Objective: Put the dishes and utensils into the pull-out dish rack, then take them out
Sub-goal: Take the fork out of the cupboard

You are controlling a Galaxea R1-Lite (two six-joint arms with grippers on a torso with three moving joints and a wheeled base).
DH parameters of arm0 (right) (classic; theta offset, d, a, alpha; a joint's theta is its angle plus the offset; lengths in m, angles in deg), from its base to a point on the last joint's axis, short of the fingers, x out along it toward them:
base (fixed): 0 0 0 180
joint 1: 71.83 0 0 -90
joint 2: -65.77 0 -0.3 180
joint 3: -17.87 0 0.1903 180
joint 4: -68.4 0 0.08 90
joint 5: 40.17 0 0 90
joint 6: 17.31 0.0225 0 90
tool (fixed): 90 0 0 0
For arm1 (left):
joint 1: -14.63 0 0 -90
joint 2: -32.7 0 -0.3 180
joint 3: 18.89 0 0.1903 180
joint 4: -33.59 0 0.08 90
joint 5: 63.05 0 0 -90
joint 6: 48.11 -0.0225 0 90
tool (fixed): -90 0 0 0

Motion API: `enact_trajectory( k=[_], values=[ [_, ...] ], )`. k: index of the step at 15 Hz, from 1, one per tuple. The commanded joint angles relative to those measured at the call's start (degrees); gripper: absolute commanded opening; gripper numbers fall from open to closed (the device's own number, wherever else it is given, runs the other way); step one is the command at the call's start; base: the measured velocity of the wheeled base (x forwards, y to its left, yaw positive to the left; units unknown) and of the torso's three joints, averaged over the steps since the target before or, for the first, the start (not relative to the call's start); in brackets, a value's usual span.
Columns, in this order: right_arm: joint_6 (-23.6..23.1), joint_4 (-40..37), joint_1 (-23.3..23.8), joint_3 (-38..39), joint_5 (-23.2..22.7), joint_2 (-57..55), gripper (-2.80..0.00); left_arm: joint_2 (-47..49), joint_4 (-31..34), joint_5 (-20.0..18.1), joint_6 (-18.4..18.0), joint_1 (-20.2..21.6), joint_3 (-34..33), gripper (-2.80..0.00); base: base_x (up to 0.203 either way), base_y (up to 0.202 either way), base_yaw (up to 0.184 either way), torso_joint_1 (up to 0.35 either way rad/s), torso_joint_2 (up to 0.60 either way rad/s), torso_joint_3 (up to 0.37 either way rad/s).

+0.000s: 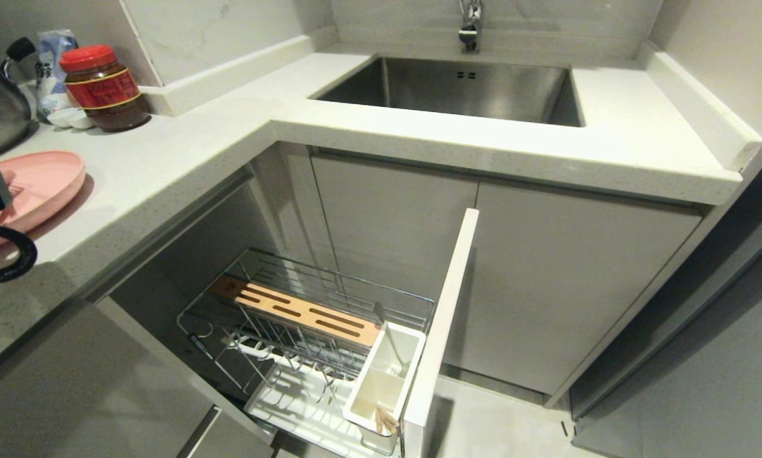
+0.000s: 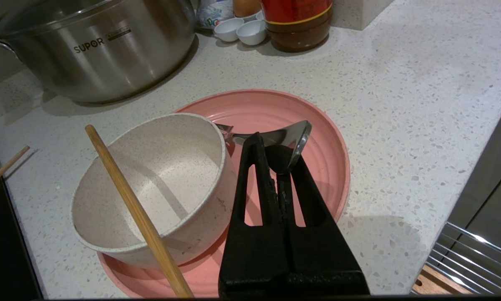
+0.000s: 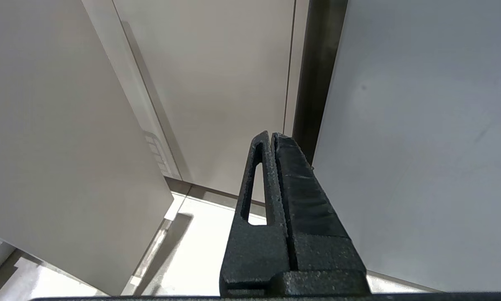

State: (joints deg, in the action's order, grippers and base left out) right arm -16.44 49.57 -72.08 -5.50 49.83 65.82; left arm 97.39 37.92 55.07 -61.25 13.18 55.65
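Left gripper [image 2: 280, 144] clamped on a metal spoon [image 2: 290, 140] above the pink plate [image 2: 317, 125]

The cream bowl [image 2: 167, 175] sits on the plate with a chopstick [image 2: 133, 209] across its rim; the steel pot [image 2: 100, 46] behind reads "SUPOR". The pull-out dish rack [image 1: 330, 318] stands open below the counter [image 2: 401, 104]. Right gripper [image 3: 271, 140] is pressed shut, holding nothing, by cabinet fronts

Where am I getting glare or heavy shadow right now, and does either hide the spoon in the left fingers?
Head view: glare washes out the white drip tray; the cabinet recess behind the pull-out dish rack is dark. Left wrist view: highlights on the spoon, but it reads clearly, pinched in the left gripper over the pink plate. Right wrist view: floor blown out, right gripper clear.
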Motion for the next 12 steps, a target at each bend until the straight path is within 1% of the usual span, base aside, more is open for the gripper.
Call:
enact_trajectory(
  k=[1,7,8,12],
  values=[
    [0.0,0.0,0.0,1.5,0.0,0.0,-2.8,0.1,-0.1,0.2,0.0,0.0,-0.5,-2.8,0.0,0.0,0.0,0.0,0.0,0.0],
    [0.0,0.0,0.0,1.5,0.0,0.0,-2.8,0.9,-0.1,0.1,0.0,0.0,-0.5,-2.8,0.0,0.0,0.0,0.0,0.0,0.0],
    [0.0,0.0,0.0,1.5,0.0,0.0,-2.8,0.9,-0.1,0.1,-0.1,0.0,-0.5,0.0,0.0,0.0,0.0,0.0,0.0,0.0],
    [0.0,0.0,0.0,1.5,0.0,0.0,-2.8,1.0,-0.1,0.1,0.0,0.0,-0.5,0.0,0.0,0.0,0.0,0.0,0.0,0.0]
  ],
)
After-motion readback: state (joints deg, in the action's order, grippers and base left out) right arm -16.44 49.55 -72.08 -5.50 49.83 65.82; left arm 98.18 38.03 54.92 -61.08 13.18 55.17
